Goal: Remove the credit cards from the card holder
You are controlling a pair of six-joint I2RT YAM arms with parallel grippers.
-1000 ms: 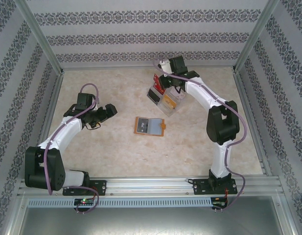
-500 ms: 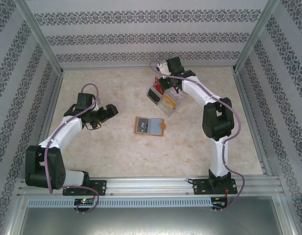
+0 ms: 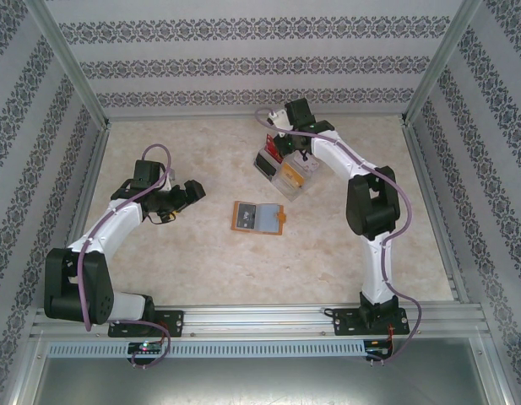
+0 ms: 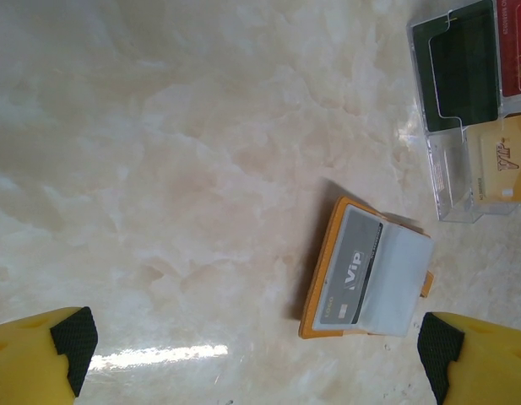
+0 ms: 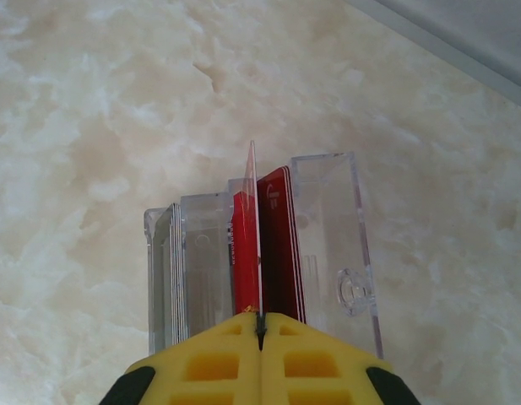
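So the wallet point(image 3: 257, 217) is lying open and flat on the desk point(image 3: 201, 253), roughly in the middle between the two arms; orange outside, grey-blue pockets facing up, little tab poking out on its right edge in the top view. There's a grey card point(image 4: 351, 274) with "VIP" on it tucked in the pocket on the spine side; nothing is touching the wallet.

Past it, a bit to the right, sits the clear tray point(image 3: 284, 173); just a small gap from the wallet. From the left wrist you can see a dark card point(image 4: 454, 72) in one compartment and a yellow card point(image 4: 505, 160) in another.

The right gripper point(image 5: 260, 319) is right over that tray; its jaws are pressed together on a thin red card point(image 5: 254, 211), seen edge-on and standing upright, poking down into a middle slot. Red shows on both sides of that edge inside the tray; can't tell if that's one card or two.

The left gripper point(image 4: 256, 359) hangs above bare desk, off to the left of the wallet; jaws spread wide with nothing between them, black pads point(image 4: 74, 337) at the bottom corners of its wrist view and the wallet sitting near the right-hand one.
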